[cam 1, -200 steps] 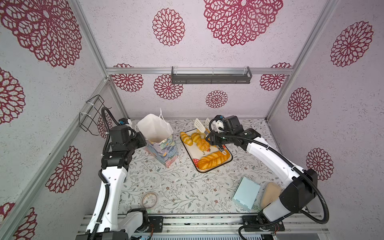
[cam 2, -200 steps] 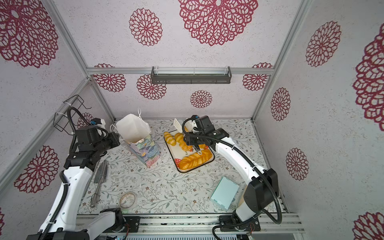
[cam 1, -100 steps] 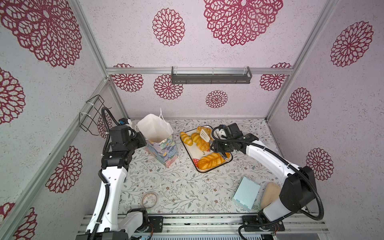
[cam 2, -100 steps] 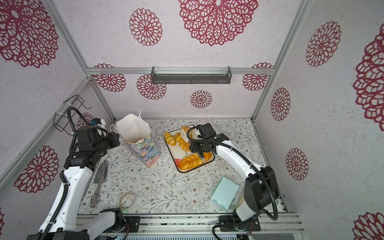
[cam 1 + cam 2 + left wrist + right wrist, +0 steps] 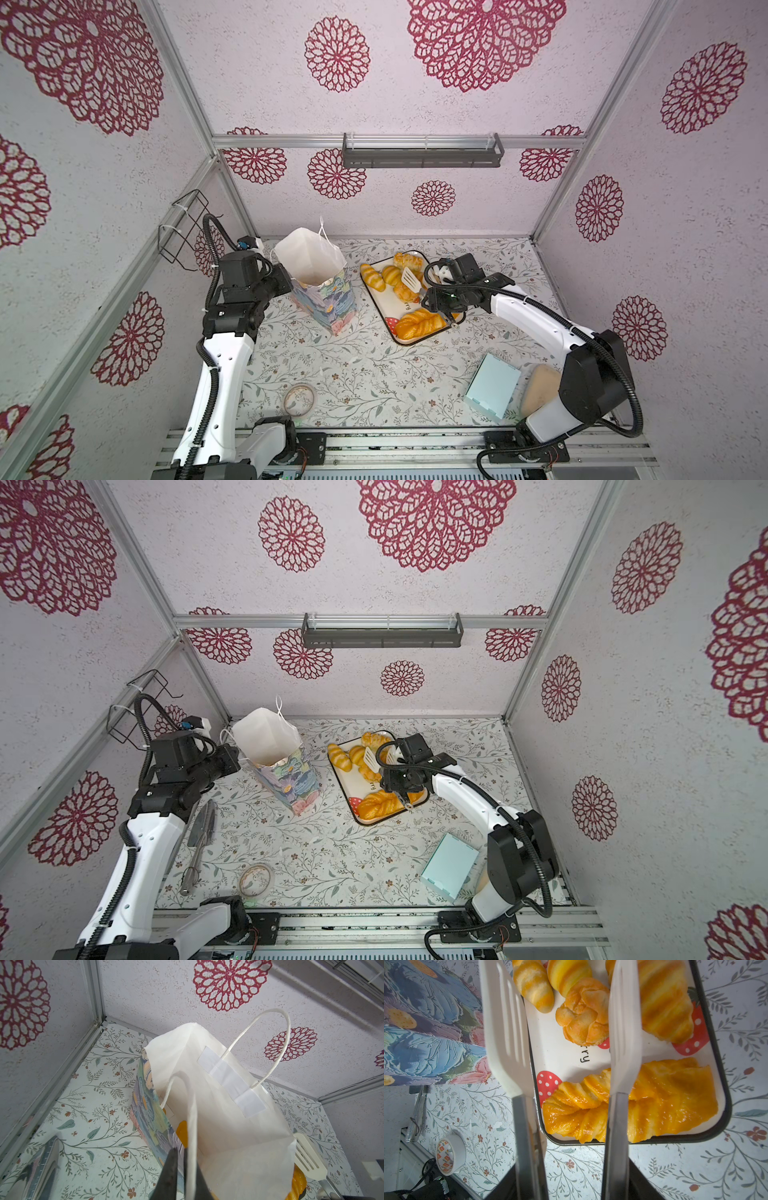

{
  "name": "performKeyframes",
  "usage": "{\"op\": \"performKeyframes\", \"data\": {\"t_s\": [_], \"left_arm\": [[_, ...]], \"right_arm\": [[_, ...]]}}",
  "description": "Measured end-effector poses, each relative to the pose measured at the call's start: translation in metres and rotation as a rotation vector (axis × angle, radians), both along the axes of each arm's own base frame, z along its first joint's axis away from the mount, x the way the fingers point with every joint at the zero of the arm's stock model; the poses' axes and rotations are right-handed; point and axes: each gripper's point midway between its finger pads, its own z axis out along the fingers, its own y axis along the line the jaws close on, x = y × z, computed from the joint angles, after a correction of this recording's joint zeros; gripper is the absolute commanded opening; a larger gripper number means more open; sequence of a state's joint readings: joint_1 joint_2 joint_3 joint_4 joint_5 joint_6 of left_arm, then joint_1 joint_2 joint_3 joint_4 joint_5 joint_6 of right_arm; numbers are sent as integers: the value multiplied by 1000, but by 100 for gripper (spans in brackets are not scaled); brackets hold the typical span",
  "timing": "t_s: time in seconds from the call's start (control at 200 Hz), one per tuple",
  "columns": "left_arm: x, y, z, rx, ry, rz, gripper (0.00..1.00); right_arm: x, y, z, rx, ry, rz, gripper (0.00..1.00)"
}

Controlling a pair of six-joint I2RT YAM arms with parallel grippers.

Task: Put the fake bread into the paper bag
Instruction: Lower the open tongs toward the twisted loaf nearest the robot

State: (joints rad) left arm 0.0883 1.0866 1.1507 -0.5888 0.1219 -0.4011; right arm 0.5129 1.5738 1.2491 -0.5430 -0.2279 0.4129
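The paper bag point(image 5: 322, 291) point(image 5: 286, 771) stands upright and open, left of the tray point(image 5: 405, 306). My left gripper point(image 5: 180, 1150) point(image 5: 286, 281) is shut on the bag's near rim, with a string handle across it. One orange piece of fake bread point(image 5: 181, 1132) lies inside the bag. On the tray lie the braided loaf point(image 5: 419, 325) point(image 5: 654, 1105), a knotted bun point(image 5: 584, 1014) and croissants point(image 5: 372, 277) point(image 5: 664, 1005). My right gripper point(image 5: 574, 1174) point(image 5: 446, 300) holds white-tipped tongs point(image 5: 506, 1032) point(image 5: 411, 279). The tongs are spread above the tray with nothing between the blades.
A pale blue flat box point(image 5: 492, 386) and a tan pad point(image 5: 540, 386) lie at the front right. A tape roll point(image 5: 299, 399) point(image 5: 450, 1154) sits near the front edge. Metal tongs point(image 5: 199, 837) lie by the left arm. A wire basket point(image 5: 183, 228) hangs on the left wall.
My right gripper has drawn the tongs back from the tray's far end toward its middle. The left gripper and the bag have not moved.
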Motion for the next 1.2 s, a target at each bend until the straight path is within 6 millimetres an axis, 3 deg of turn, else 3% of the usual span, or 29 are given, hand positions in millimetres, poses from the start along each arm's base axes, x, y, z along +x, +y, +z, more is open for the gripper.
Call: {"op": "performKeyframes", "data": {"t_s": [0.265,0.74,1.201], "left_arm": [[0,0,0,0,0,0,12],[0,0,0,0,0,0,12],[0,1,0,0,0,2,13]], "right_arm": [[1,1,-8,11,18,-2,59],[-1,-3,-47,22,117,-27,59],[9,-2,-60,65,155,-57,59]]}}
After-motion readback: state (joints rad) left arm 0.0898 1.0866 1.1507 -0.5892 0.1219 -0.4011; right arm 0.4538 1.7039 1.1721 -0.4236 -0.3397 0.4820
